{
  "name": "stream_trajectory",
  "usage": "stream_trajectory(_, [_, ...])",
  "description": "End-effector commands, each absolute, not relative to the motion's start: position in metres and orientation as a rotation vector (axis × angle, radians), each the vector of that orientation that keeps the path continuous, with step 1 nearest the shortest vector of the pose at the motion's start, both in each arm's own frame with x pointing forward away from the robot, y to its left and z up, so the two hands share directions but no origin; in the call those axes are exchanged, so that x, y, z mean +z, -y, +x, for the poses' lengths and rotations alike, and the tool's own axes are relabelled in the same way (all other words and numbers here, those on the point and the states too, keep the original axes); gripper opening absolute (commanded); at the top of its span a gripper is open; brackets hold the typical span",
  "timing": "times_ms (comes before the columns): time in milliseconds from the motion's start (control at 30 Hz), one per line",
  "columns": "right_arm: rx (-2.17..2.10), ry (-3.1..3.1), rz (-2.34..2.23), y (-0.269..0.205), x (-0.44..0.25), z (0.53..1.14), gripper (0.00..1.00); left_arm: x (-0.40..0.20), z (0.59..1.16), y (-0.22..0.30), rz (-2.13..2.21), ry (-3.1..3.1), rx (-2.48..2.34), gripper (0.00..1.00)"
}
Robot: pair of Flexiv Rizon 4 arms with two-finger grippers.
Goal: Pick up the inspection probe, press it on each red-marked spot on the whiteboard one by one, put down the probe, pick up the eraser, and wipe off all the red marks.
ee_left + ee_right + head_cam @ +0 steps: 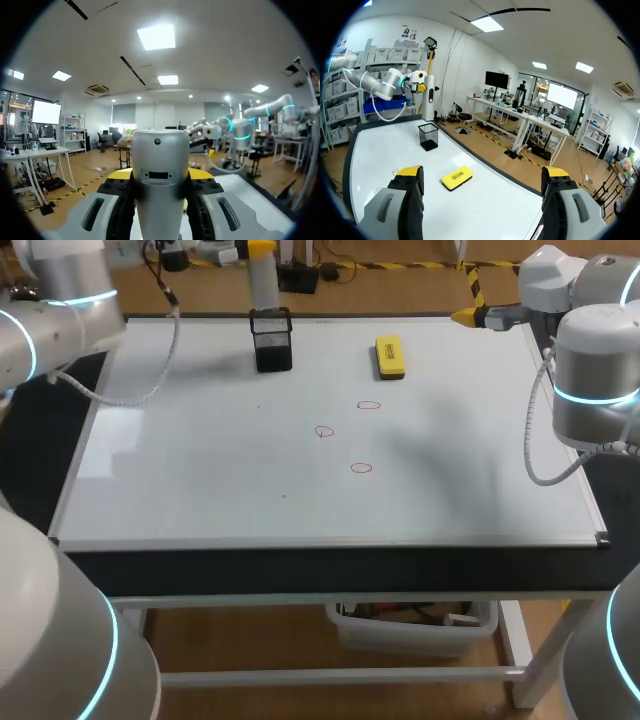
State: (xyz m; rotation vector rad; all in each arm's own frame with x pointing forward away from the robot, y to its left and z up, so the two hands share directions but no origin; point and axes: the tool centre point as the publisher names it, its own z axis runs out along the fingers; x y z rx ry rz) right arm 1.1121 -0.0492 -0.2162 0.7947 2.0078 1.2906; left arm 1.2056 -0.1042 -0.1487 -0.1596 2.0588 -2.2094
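Yellow-tipped fingers (pixel 119 175) of the left gripper (pixel 160 176) are pressed against both sides of the inspection probe (pixel 160 155), a grey cylinder that is held upright between them. In the head view the probe (pixel 263 282) is seen at the far edge of the table, just behind a black mesh holder (pixel 272 340); whether it is directly above the holder cannot be told. The right gripper (pixel 482 173) is held with its fingers (pixel 411 172) spread wide and nothing between them, over the far right part of the whiteboard (pixel 200 470). The whiteboard is laid flat and covers most of the black tabletop (pixel 330 570), of which a dark strip is left bare along the near edge. The mesh holder stands on the board near its far edge, and the yellow eraser (pixel 389 356) lies flat to the right of it, well apart from it. Three small red marks are drawn near the middle of the board: one (pixel 369 406) nearest the eraser, one (pixel 324 431) a little nearer and to the left, and one (pixel 361 468) nearest the front. A pale cable (pixel 150 375) from the left arm (pixel 60 300) hangs over the board's far left corner. Soft shadows are cast across the white surface.
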Motion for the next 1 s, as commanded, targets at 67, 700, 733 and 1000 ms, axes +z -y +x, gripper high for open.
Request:
stream_trajectory(67, [1.291,-2.009,0.794,0.05,-0.216,1.112,1.0,-0.127,1.183,0.088,-0.246,-2.006,-2.141,0.0])
stream_trajectory(700, [1.291,-2.009,0.794,0.05,-0.216,1.112,1.0,-0.15,1.126,-0.004,-0.336,-1.954,-2.009,0.0])
stream_trajectory(733, [1.291,-2.009,0.794,0.05,-0.216,1.112,1.0,-0.152,1.122,-0.009,-0.34,-1.942,-2.009,0.0])
stream_trajectory(1000, [1.291,-2.009,0.794,0.05,-0.216,1.112,1.0,-0.172,1.106,-0.035,-0.376,-1.895,-1.986,0.0])
